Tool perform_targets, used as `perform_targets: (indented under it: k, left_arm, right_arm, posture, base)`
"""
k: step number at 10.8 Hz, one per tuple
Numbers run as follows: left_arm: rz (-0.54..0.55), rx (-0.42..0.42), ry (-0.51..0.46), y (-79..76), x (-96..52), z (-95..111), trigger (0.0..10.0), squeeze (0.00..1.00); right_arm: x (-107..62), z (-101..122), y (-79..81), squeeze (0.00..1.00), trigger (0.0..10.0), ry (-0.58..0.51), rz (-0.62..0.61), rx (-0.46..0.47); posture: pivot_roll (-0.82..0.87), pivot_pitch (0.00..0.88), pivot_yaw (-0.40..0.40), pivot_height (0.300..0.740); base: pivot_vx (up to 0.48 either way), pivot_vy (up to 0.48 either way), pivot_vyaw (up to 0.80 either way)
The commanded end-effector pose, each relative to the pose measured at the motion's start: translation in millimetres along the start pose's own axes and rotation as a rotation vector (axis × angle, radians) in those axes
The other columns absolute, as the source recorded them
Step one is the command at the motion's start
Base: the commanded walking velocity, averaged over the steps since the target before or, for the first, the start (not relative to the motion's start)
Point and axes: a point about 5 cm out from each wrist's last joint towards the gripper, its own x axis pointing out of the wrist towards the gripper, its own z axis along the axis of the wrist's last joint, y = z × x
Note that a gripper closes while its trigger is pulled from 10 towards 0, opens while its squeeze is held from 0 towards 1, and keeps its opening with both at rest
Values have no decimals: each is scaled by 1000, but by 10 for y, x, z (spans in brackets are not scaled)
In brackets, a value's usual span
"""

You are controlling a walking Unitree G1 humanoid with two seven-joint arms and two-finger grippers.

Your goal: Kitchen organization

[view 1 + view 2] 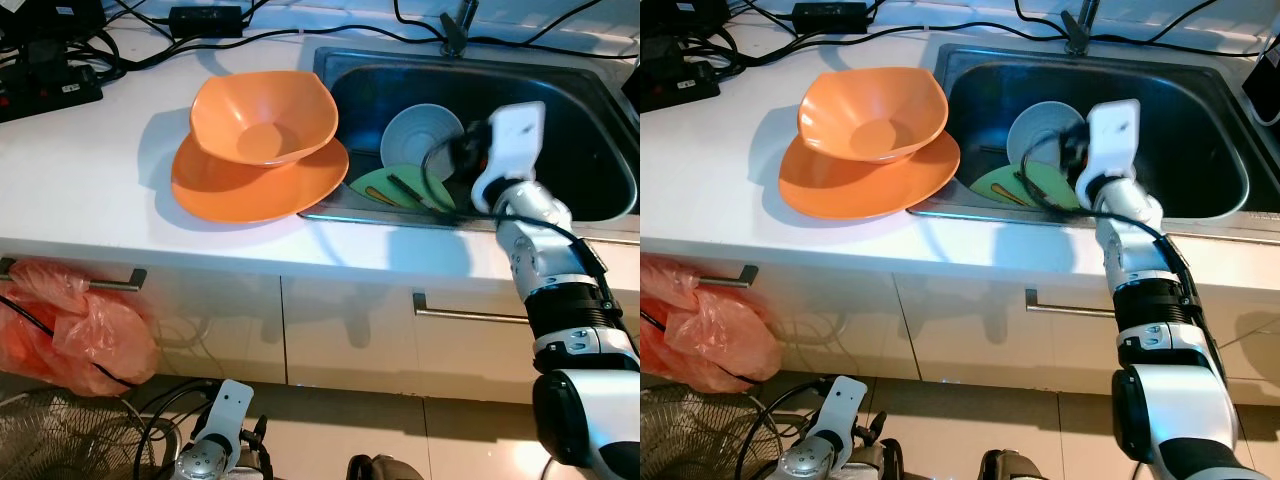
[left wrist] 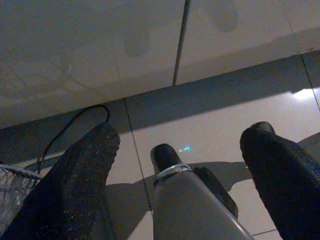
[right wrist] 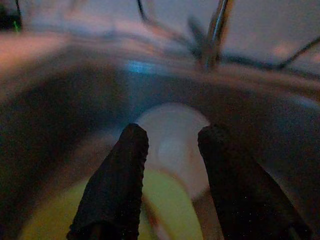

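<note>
Reaching over the front rim of the dark stainless steel sink basin [image 1: 590,120], the right gripper [image 3: 172,145] hangs above the dishes inside it, its jaws spread with a gap between them and holding nothing. The head views show a pale round bowl [image 1: 415,135] standing in the sink against a green round plate [image 1: 1035,185], with a dark utensil [image 1: 410,190] lying across the plate; the wrist camera's white housing covers the gripper tips there. The right wrist view is blurred, but it shows what looks like the pale bowl between the two black fingers [image 3: 117,180], greenish plate below, and the chrome tap [image 3: 215,30] behind. On the white bench [image 1: 90,190] left of the sink, an orange squarish bowl [image 1: 265,118] sits in an orange wide plate [image 1: 235,185]; black cables [image 1: 60,50] lie at the back. The left gripper [image 2: 182,150] hangs low by the cupboard fronts, jaws wide apart over tiled floor [image 2: 210,115]. An orange plastic bag [image 1: 70,330] hangs from a drawer handle.
</note>
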Motion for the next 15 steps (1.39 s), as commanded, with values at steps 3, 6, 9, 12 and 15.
perform_targets:
  k: [3,6,9,12,15]
  left_arm:
    - [-15,-3,30,-29,-17,-70,10000,0]
    - [-11,-4,31,-24,-21,-79,10000,0]
    - [-7,-5,28,-16,-25,-85,10000,0]
    - [-4,-6,27,-10,-28,-89,10000,0]
    - [2,3,24,0,-28,-85,10000,0]
  right_arm:
    - [-163,318,-29,0,10000,-330,-57,146]
    - [-391,123,-116,0,10000,-398,-142,176]
    - [-611,-59,-172,0,10000,-402,-174,185]
    - [-706,-181,-140,0,10000,-379,-179,194]
    - [-737,-473,145,0,10000,-281,-145,268]
  posture:
    - [86,166,-40,740]
    - [86,170,-40,740]
    - [78,176,-36,740]
    - [83,177,-38,740]
    - [88,171,-37,740]
  base:
    - [0,0,0]
    - [0,0,0]
    - [0,0,0]
    - [0,0,0]
    - [0,0,0]
